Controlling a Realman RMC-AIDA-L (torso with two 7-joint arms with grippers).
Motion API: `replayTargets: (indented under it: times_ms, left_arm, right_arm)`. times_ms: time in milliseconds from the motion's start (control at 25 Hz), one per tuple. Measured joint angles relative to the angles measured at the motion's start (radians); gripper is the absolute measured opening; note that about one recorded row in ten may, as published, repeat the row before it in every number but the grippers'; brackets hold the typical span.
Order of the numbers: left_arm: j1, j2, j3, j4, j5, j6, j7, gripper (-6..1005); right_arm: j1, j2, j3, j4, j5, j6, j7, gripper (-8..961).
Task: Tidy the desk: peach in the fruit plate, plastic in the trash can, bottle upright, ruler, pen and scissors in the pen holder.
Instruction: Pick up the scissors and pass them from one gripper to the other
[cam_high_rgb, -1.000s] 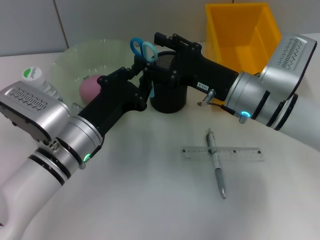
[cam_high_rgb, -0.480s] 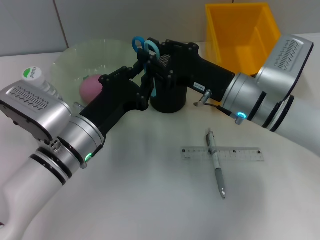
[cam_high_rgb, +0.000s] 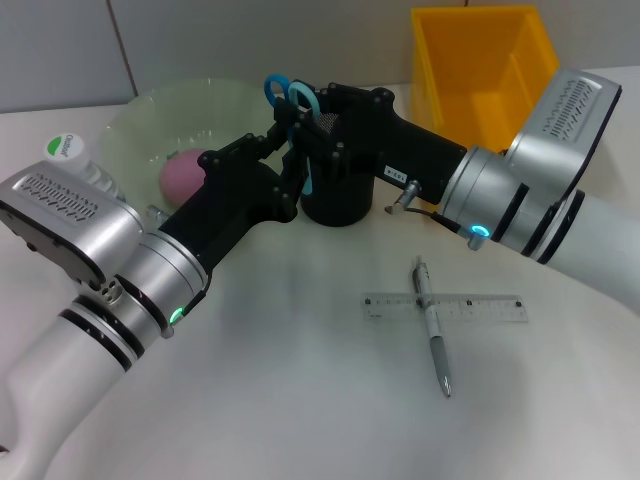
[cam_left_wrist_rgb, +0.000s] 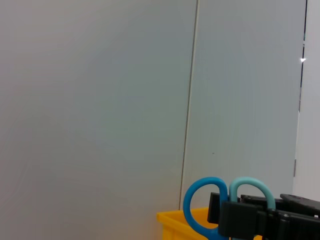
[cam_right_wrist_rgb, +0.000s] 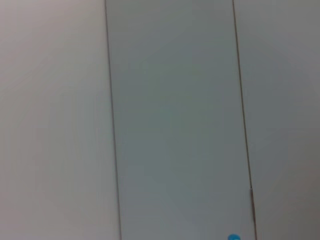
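The scissors (cam_high_rgb: 287, 97), with blue and teal handles, stand upright just beside the black mesh pen holder (cam_high_rgb: 337, 205). My left gripper (cam_high_rgb: 283, 150) is shut on their blades from the left. My right gripper (cam_high_rgb: 312, 128) reaches in from the right and sits against the scissors (cam_left_wrist_rgb: 227, 200) just below the handles. The pink peach (cam_high_rgb: 180, 173) lies in the pale green fruit plate (cam_high_rgb: 160, 110). The clear ruler (cam_high_rgb: 470, 308) lies flat with the pen (cam_high_rgb: 432, 330) across it. The white bottle (cam_high_rgb: 68, 152) with a green cap is partly hidden behind my left arm. The plastic is out of view.
The yellow bin (cam_high_rgb: 480, 70) stands at the back right, behind my right arm. Both arms cross the middle of the white table (cam_high_rgb: 300, 400). The right wrist view shows a grey wall and a bit of the blue scissors handle.
My right gripper has mostly closed its jaws at the scissors. The scissors are still in my left gripper.
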Motion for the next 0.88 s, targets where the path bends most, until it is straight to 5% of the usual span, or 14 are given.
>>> replayTargets:
  times_ms: [280, 360, 880]
  left_arm:
    - [0.001, 0.0, 0.0, -0.004, 0.0, 0.001, 0.001, 244]
    - [0.002, 0.0, 0.0, -0.003, 0.0, 0.001, 0.001, 244]
    - [0.01, 0.0, 0.002, 0.002, 0.001, 0.011, -0.007, 243]
  right_arm:
    - [0.012, 0.0, 0.009, 0.014, 0.0, 0.017, 0.0, 238]
    - [0.016, 0.0, 0.013, 0.019, 0.0, 0.021, -0.001, 115]
    - [0.016, 0.0, 0.024, 0.026, 0.0, 0.029, -0.003, 84]
